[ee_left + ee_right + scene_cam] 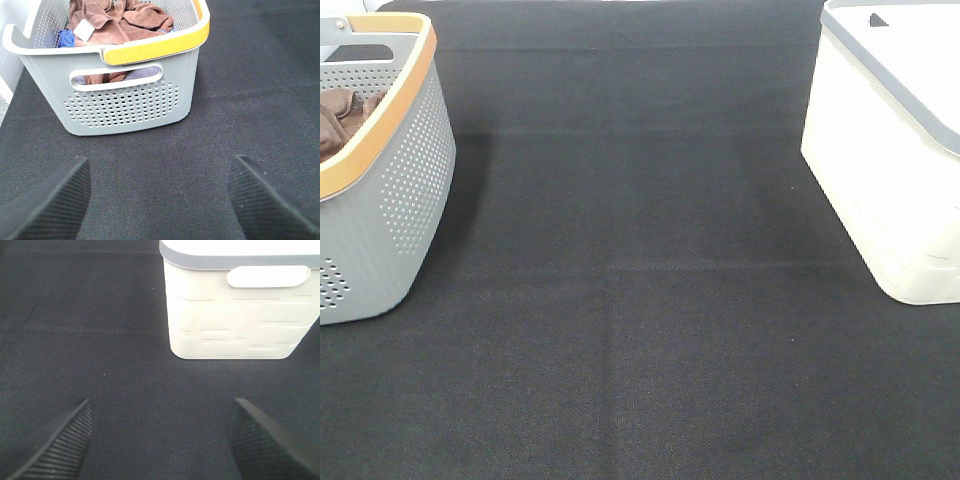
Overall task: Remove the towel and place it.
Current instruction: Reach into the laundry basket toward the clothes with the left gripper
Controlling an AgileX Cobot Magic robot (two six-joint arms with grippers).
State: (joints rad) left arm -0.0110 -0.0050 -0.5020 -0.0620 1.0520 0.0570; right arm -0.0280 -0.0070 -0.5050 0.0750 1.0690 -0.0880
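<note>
A brown towel (117, 22) lies bunched inside a grey perforated basket (125, 107) with a yellow-orange rim; it also shows in the exterior high view (340, 120) at the far left, in the basket (405, 190). Something blue (64, 39) lies under the towel. My left gripper (160, 200) is open and empty, low over the black cloth, short of the basket's handle side. My right gripper (160, 440) is open and empty, facing a white bin (235, 315). Neither arm shows in the exterior high view.
The white bin with a grey rim (890, 150) stands at the right edge of the exterior high view. A black cloth (640, 300) covers the table between the basket and the bin.
</note>
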